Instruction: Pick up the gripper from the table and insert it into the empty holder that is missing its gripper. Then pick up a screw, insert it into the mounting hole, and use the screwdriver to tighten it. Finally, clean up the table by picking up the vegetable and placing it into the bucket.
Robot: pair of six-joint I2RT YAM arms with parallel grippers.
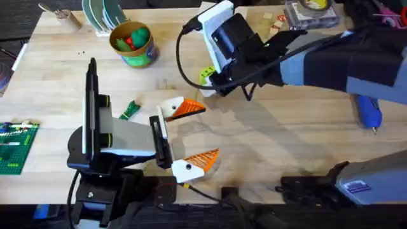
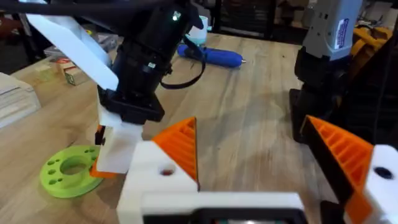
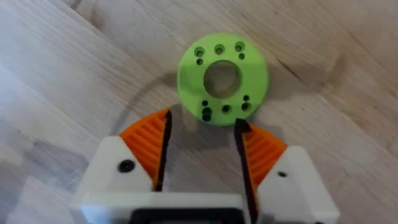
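Overhead: right hand [image 3: 202, 134], pads apart, hovers at lime disc [image 3: 223, 77]. Left hand [image 1: 187, 137] spread wide, empty. Vegetable [image 1: 130, 109] lies on desk [image 1: 267, 133] beside left arm (likely light, soft; pinch mid-body). Bucket [image 1: 133, 43] well behind.

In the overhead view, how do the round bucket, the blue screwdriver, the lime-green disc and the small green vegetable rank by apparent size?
1. Round yellow-rimmed bucket
2. Blue pen-shaped screwdriver
3. Dark green leafy vegetable and lime-green disc with holes: unsure, the right arm covers most of the disc.
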